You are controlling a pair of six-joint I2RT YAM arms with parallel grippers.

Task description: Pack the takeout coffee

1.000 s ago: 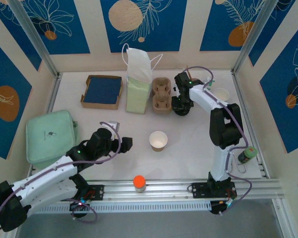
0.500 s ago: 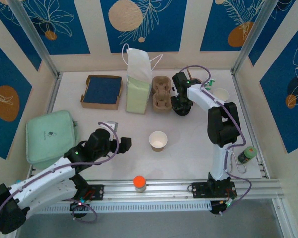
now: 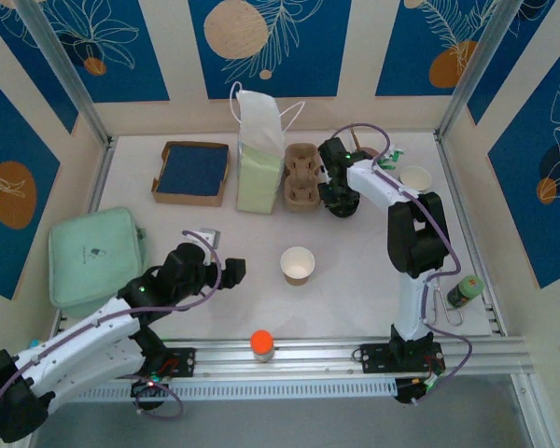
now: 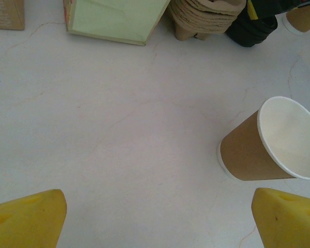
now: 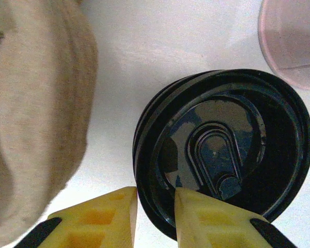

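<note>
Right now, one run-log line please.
left claw: open, empty | paper cup: upright, untouched | right claw: straddles black lid rim, grip unconfirmed

glossy black plastic lid (image 5: 222,150); matt, rough pulp-card cup carrier (image 5: 36,103).

A white table (image 3: 355,271) stands between cream wall panels (image 3: 362,56) with dark blue fields, orange circles and white leaf drawings, behind slanted grey metal posts (image 3: 63,70).
</note>
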